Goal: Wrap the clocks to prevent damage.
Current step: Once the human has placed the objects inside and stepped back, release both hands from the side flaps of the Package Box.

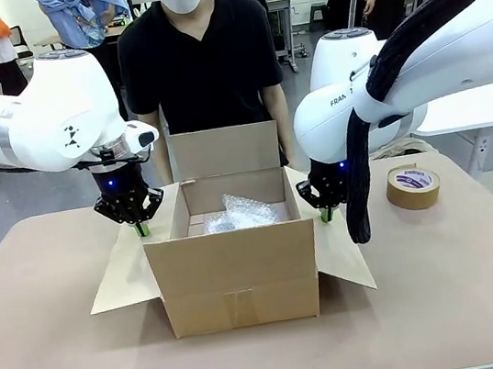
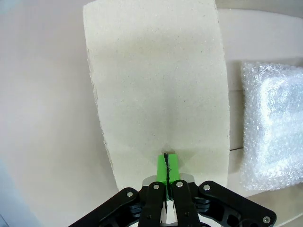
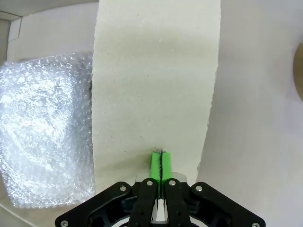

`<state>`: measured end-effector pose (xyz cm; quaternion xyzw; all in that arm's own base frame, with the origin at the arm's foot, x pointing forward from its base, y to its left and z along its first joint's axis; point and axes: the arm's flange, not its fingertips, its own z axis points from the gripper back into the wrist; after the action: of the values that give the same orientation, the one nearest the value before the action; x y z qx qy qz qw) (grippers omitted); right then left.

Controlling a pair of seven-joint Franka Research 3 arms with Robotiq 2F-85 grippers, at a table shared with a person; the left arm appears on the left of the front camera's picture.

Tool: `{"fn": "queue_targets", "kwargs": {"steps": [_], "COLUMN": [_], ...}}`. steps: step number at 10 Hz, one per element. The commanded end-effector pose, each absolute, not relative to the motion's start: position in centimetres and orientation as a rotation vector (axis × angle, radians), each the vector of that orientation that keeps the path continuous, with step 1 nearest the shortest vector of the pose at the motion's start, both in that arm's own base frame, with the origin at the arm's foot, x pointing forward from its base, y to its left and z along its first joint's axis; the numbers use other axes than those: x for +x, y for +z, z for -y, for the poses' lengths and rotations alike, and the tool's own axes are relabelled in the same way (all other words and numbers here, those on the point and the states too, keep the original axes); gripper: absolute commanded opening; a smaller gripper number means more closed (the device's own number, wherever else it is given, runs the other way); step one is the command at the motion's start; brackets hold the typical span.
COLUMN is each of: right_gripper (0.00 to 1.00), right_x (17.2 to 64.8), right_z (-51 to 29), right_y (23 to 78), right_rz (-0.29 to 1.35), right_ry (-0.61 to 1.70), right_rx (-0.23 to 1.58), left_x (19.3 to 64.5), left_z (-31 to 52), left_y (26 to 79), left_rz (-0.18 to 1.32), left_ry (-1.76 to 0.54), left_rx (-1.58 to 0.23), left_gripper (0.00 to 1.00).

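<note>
Tan table (image 1: 50,362), open box (image 1: 235,260), bubble-wrap bundle (image 1: 241,211), contents obscured by wrap.

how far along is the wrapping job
Done: a bubble-wrapped bundle lies inside the open cardboard box. In hand: the left pincer and right pincer, both shut, sit at the side flaps. Left: flaps open, tape roll untouched on the table.

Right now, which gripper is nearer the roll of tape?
Right. The right gripper is at the right flap, beside the roll of tape; the left gripper is at the left flap, across the box.
</note>
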<state>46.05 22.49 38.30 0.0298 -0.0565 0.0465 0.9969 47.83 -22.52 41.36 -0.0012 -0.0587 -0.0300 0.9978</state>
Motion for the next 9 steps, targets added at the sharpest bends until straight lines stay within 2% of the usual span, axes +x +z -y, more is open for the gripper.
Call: {"fn": "queue_targets", "kwargs": {"steps": [1,3,5,9], "right_gripper": [0.01,0.01,0.01,0.01], "right_x": [46.0,46.0,45.3,40.6], "right_z": [-22.6,-22.6,-21.7,-16.1], "right_y": [38.1,38.1,40.4,49.9], "right_rz": [0.109,0.109,0.143,0.211], "right_ry": [0.100,0.100,0.153,0.557], "right_rx": [0.051,0.051,0.065,-0.100], "left_x": [47.8,47.8,46.3,42.8], "left_z": [22.5,22.5,21.4,17.9], "left_y": [41.4,41.4,45.0,54.3], "left_rz": [0.119,0.117,0.164,0.148], "left_ry": [-0.060,-0.060,-0.094,-0.582], "left_rx": [0.001,-0.002,-0.020,-0.067], "left_gripper": [0.00,0.00,0.00,0.00]}}
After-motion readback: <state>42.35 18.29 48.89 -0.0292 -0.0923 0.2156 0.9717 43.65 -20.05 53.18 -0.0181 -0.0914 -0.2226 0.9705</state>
